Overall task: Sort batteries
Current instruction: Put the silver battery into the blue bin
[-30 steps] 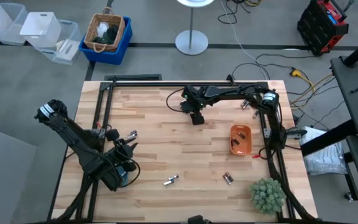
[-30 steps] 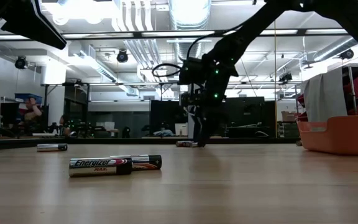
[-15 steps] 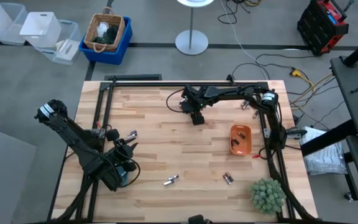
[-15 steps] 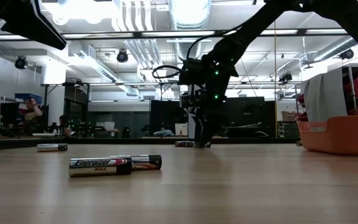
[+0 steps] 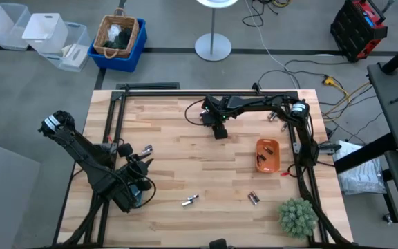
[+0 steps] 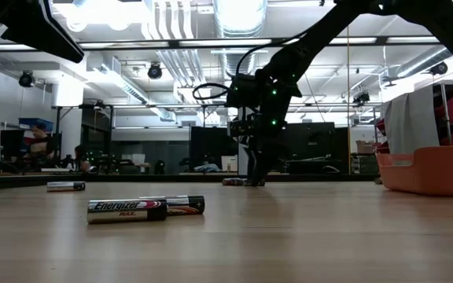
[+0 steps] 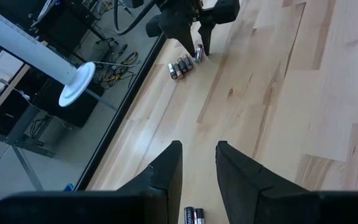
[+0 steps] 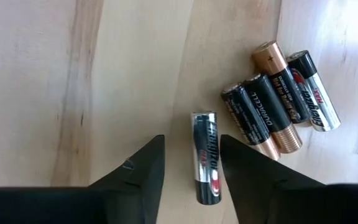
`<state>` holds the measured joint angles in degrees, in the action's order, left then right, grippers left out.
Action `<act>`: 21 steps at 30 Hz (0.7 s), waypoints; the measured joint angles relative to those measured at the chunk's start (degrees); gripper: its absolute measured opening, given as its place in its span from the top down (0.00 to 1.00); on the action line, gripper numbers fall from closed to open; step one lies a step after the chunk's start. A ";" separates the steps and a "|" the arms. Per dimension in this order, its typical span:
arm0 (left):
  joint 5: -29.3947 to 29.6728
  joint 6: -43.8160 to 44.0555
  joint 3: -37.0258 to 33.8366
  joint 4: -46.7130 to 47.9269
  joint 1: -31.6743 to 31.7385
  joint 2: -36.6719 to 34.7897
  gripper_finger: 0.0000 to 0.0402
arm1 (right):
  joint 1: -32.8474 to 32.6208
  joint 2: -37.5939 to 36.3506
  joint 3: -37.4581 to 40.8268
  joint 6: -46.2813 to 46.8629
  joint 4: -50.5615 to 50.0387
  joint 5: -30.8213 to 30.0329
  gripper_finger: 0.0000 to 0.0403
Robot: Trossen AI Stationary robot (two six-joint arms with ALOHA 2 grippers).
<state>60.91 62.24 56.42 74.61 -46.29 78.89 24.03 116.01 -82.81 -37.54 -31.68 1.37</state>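
Dark arms, seemingly black cables

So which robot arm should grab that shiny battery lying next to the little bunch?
The right one, probably. The right gripper hangs just above that silver battery, fingers open on either side of it. The left gripper is far off at the table's left side, by other batteries.

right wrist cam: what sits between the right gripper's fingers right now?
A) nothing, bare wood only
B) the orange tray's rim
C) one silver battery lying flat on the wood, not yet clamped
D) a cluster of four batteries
C: the right gripper is open with a single silver battery lying flat on the table between its fingers, while the cluster of four batteries lies beside it, outside the fingers.
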 joint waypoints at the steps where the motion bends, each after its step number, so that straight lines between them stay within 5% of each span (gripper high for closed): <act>1: 0.00 0.00 0.00 -0.01 0.01 0.00 0.81 | 0.00 0.00 0.00 -0.02 -0.08 0.00 0.67; 21: -0.01 0.00 0.00 -0.07 0.00 0.00 0.81 | 0.02 0.00 0.00 -0.41 -0.99 0.07 0.91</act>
<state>60.90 62.24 56.42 74.54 -46.29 78.89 24.05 116.01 -82.81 -37.95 -32.67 1.43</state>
